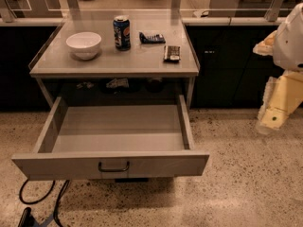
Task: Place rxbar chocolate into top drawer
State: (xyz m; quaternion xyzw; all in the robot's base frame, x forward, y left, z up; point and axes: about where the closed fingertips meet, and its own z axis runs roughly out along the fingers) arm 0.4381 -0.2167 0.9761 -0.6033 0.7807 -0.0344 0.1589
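The rxbar chocolate, a small dark bar with pale print, lies flat on the counter top near its right edge. The top drawer is pulled wide open below the counter. It is grey, with a dark curved handle at the middle of its front panel, and nothing lies inside it. My gripper is at the far right of the camera view on the pale arm. It hangs over the floor, well right of the counter and drawer, and holds nothing that I can see.
On the counter stand a white bowl at the left and a blue soda can in the middle. A dark blue snack packet lies behind the bar. Black cables lie on the floor at the front left.
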